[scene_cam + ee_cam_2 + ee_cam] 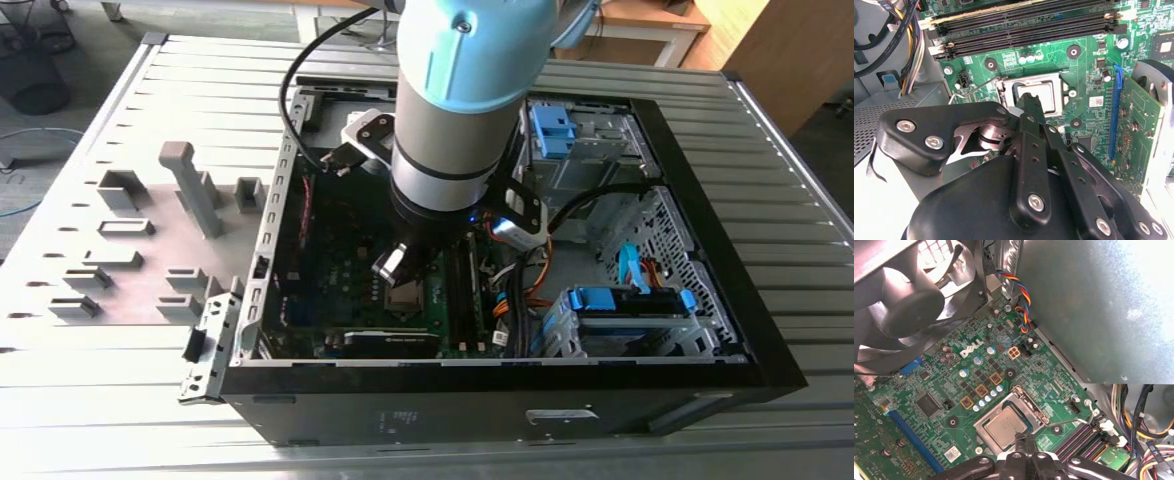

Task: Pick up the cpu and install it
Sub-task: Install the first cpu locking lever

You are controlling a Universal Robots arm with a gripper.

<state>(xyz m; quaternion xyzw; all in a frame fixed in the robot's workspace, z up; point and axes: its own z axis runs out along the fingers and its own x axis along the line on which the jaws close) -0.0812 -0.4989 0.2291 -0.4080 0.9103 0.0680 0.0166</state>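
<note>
First wrist view: gripper (1026, 440) partly covers the cpu (1004, 426) in its socket.

Arm (461, 90): thick cylindrical body, pale blue cap above a silver-grey sleeve, ending in a black wrist collar. Black cable looped along its side. Claw (1030, 107): matte black linkage bars and plates, fastened with round silver screws in both wrist views.

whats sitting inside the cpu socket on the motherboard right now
A small square silvery-grey metal-topped cpu lies flat inside the dark metal socket frame on the green motherboard. The black gripper hangs over its near edge, hiding that part; underneath is hidden.
</note>
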